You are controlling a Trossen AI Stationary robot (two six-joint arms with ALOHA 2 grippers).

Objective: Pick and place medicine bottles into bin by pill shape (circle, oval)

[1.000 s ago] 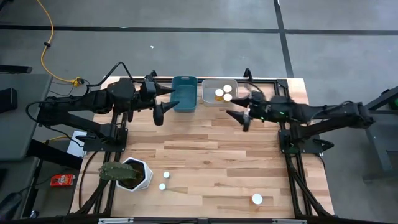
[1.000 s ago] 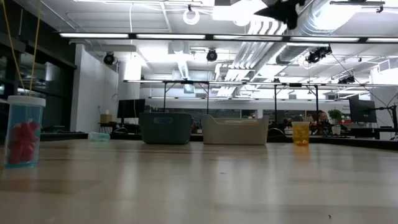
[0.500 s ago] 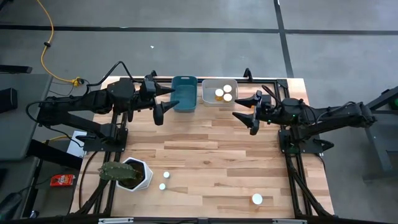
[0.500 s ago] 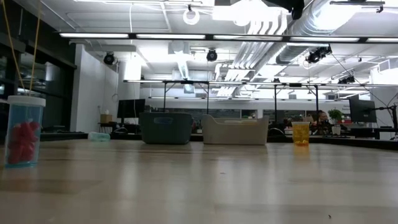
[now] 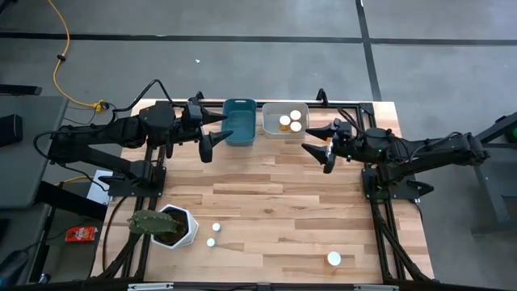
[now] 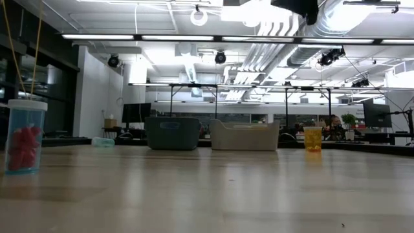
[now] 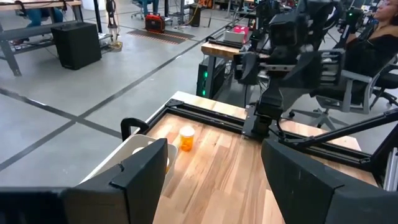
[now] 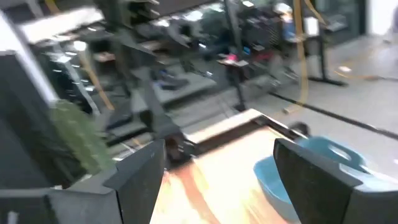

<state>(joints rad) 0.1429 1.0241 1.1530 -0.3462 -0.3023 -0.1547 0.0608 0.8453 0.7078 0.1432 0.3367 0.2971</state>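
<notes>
High view: round white-capped bottles [image 5: 290, 122] sit inside rectangular white bin [image 5: 270, 129].

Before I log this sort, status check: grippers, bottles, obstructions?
Left gripper open, empty, by teal bin. Right gripper open, empty, by white bin. Three bottles left near front edge. Nothing blocking.

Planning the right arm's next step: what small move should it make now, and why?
Probably swing the right gripper toward the near-edge bottle: its jaws stand open and empty beside the white bin, which already holds three bottles, while others remain unsorted.
</notes>
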